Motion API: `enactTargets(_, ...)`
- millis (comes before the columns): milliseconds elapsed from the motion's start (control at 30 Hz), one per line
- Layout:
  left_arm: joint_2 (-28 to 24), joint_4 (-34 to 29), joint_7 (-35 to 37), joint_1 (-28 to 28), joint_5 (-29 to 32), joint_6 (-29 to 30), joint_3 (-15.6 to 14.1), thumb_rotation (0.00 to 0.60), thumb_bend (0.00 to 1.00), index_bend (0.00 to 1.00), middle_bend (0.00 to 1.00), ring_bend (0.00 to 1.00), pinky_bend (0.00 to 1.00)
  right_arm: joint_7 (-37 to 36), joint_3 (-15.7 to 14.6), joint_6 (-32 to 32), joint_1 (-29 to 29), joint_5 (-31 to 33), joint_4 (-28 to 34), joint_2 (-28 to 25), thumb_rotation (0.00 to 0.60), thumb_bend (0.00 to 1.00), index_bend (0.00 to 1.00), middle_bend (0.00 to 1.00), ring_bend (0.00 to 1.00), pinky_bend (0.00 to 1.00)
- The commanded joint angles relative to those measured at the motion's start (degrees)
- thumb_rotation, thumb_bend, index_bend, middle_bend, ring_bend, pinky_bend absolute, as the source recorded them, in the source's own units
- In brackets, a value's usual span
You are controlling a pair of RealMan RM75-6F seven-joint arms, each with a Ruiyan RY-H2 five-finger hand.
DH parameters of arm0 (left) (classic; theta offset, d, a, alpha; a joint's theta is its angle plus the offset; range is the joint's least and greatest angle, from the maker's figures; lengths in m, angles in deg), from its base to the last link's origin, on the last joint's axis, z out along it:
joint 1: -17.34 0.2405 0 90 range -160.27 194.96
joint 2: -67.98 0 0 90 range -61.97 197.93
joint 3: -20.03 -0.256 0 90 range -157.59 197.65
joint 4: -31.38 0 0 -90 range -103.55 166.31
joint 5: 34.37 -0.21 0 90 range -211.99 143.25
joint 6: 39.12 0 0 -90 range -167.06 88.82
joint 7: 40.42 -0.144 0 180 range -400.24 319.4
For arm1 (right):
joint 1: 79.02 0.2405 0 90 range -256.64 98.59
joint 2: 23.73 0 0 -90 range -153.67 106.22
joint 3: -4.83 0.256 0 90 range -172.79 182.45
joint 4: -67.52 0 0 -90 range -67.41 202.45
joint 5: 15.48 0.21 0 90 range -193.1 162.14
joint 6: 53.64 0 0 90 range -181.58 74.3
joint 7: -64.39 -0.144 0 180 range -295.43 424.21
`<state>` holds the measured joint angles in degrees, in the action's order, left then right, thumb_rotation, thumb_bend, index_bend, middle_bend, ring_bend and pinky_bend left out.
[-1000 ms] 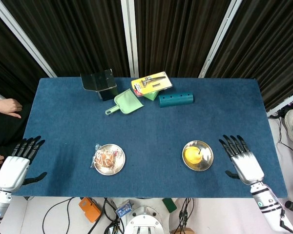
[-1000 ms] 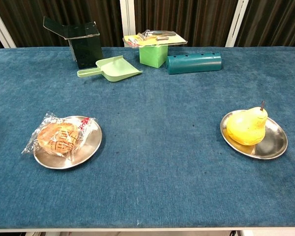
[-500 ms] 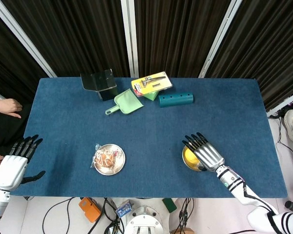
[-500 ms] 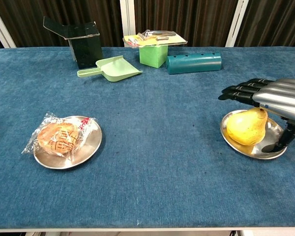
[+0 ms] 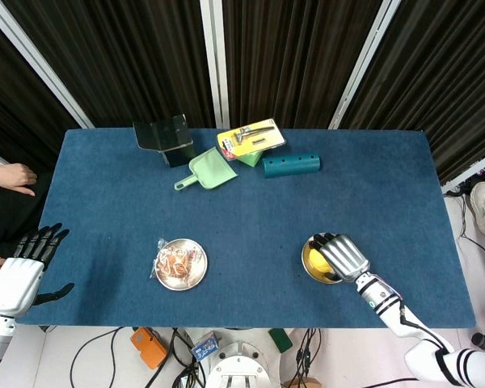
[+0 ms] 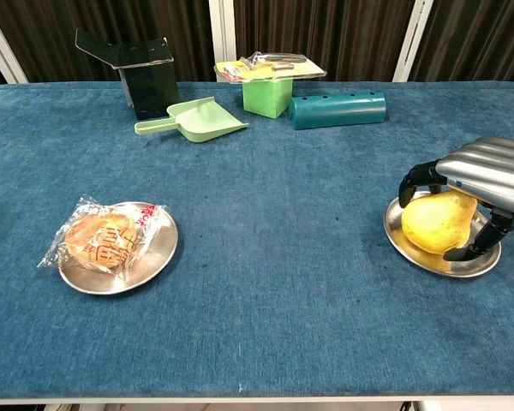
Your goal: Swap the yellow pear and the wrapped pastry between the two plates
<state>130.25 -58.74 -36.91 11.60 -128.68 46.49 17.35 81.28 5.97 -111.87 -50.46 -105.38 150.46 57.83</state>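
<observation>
The yellow pear [image 6: 439,223] is sitting in the right-side metal plate [image 6: 415,253] with the right hand [image 6: 484,175] draped over the top of it; fingers [image 6: 418,176] curl down the far-left side and the thumb hooks under the near-right side, so it's wrapped around the fruit; whether it's actually squeezing or just cupping, can't tell for sure, but it looks like a grip. The pear's long axis is tipped, fat end toward the fingertips and lower-left, narrow end up under the palm; smooth, bright yellow skin; the stem isn't visible under the hand.

One pear, one wrapped pastry [image 6: 100,237], two round silver plates. The pastry is well off to the left of the fingers, across the table [image 6: 274,214], lying flat on the other plate [image 6: 154,257]; golden-brown round bun in crinkly clear wrap with some red print, wrap hanging over the plate's left rim.

The left hand [image 5: 21,271] only shows in the head view, off the table's near-left corner; fingers spread and straight, holding nothing.

Beyond the fingers, along the far edge: a green dustpan [image 6: 194,119], a teal cylinder [image 6: 337,110], a black open box.
</observation>
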Motion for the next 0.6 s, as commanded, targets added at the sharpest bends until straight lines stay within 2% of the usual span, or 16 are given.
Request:
enactTargets(33, -0.04, 0.03, 0.12, 0.00, -0.01, 0.02, 0.00, 0.600, 0.11, 0.06, 0.00, 0.00, 0.01, 1.77, 0.23, -1.20, -0.33, 0.26, -0.83, 0.87, 0.600, 0.31, 0.61, 0.48, 0.55, 0.78)
enactTargets(167, -0.06, 0.06, 0.27, 0.00, -0.05, 0.07, 0.00, 0.600, 0.11, 0.06, 0.00, 0.00, 0.01, 2.68, 0.66, -3.12, -0.59, 0.25, -1.43, 1.91, 0.600, 0.33, 0.71, 0.56, 0.63, 0.86)
enactTargets(333, -0.02, 0.05, 0.31, -0.01, 0.09, 0.05, 0.08, 0.600, 0.11, 0.06, 0.00, 0.00, 0.01, 2.34, 2.15, -5.32, -0.15, -0.09, 0.53, 1.45, 0.600, 0.33, 0.73, 0.57, 0.64, 0.87)
enactTargets(467, 0.10, 0.02, 0.08, -0.24, 0.34, -0.46, 0.18, 0.600, 0.11, 0.06, 0.00, 0.00, 0.01, 5.92, 5.68, -3.48, 2.95, 1.69, 4.92, 1.78, 0.600, 0.33, 0.73, 0.57, 0.64, 0.87)
enactTargets(600, 0.22, 0.02, -0.36, -0.47, 0.37, -0.92, 0.17, 0.600, 0.11, 0.06, 0.00, 0.00, 0.01, 11.31, 10.40, 0.80, 7.88, 6.65, 5.34, 6.32, 0.600, 0.33, 0.72, 0.57, 0.64, 0.87)
